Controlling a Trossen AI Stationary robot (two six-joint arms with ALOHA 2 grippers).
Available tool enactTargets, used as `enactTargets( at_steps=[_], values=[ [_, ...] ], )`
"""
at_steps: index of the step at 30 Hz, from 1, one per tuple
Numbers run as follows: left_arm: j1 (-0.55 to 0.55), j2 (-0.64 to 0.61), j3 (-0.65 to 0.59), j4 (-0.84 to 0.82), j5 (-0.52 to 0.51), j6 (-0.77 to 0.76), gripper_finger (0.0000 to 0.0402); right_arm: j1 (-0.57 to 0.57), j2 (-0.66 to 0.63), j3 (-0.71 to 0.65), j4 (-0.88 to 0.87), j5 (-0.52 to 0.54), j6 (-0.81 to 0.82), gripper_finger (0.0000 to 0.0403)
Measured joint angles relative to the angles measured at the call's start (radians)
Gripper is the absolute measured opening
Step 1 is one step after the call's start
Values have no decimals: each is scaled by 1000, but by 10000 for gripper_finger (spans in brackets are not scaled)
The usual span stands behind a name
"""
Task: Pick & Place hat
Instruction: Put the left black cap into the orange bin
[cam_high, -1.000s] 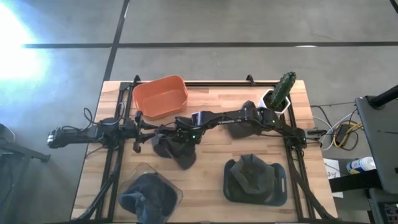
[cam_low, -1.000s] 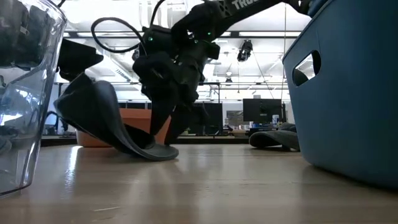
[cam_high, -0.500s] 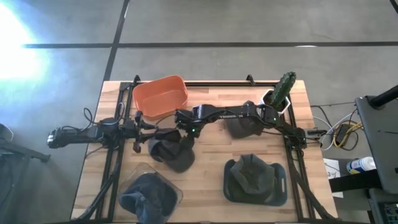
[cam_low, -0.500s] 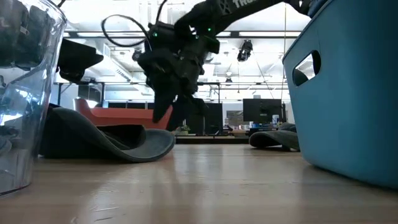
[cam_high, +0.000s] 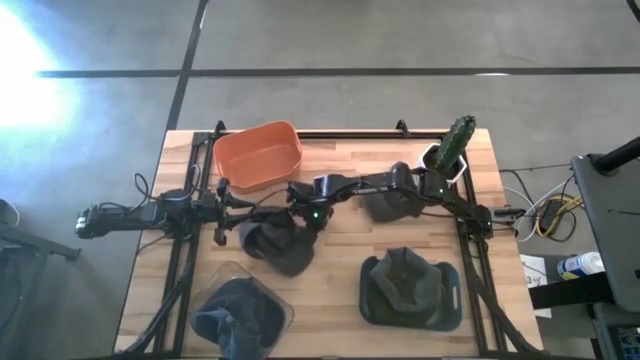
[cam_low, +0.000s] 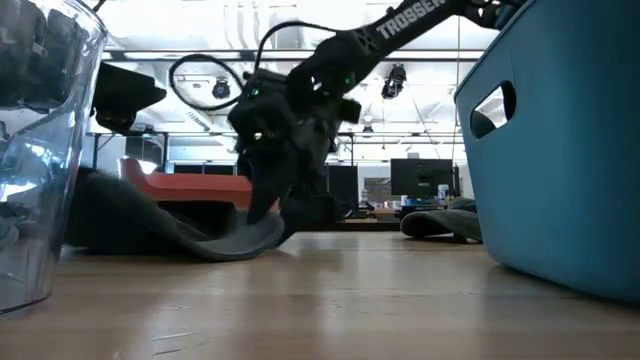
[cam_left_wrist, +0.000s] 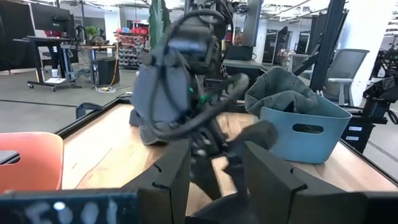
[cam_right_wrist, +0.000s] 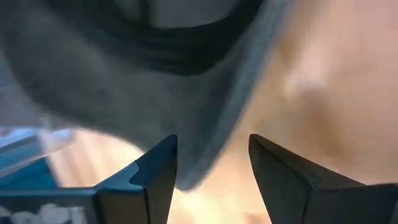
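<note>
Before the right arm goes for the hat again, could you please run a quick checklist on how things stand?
1. Right gripper open: ok, fingers apart.
2. Right gripper above the hat: ok.
3. Hat resting on the table: ok, brim on the wood in the low view.
4. Left gripper clear of the hat: cannot tell, it sits right beside it.
5. Blue bin has room: ok, only one hat in it.
</note>
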Motion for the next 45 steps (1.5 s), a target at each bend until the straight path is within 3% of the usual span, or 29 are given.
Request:
enactTargets(
  at_steps=[4,10,13,18,21,27,31,34,38,40,45],
  values=[
    [0,1,0,0,0,0,140,23,1,-47,122,-94,63,194],
    [0,4,0,0,0,0,140,41,4,-41,172,-110,72,182],
    [0,4,0,0,0,0,140,40,4,-24,173,-77,52,144],
    [0,4,0,0,0,0,140,32,1,23,124,-5,-8,40],
    [0,4,0,0,0,0,140,25,-5,81,-17,115,-107,18],
    [0,4,0,0,0,0,140,-4,-56,197,-340,503,-318,14],
    [0,4,0,-1,0,0,140,-24,-134,260,-394,736,-342,14],
    [0,4,0,-1,0,0,140,-19,-210,305,-415,1000,-360,14],
    [0,4,0,-1,0,0,140,-15,-280,324,-283,1316,-505,14],
    [0,4,0,0,0,0,140,-28,-295,324,-137,1351,-636,14],
    [0,4,0,0,0,0,140,-74,-241,322,164,1278,-951,14]
  ],
)
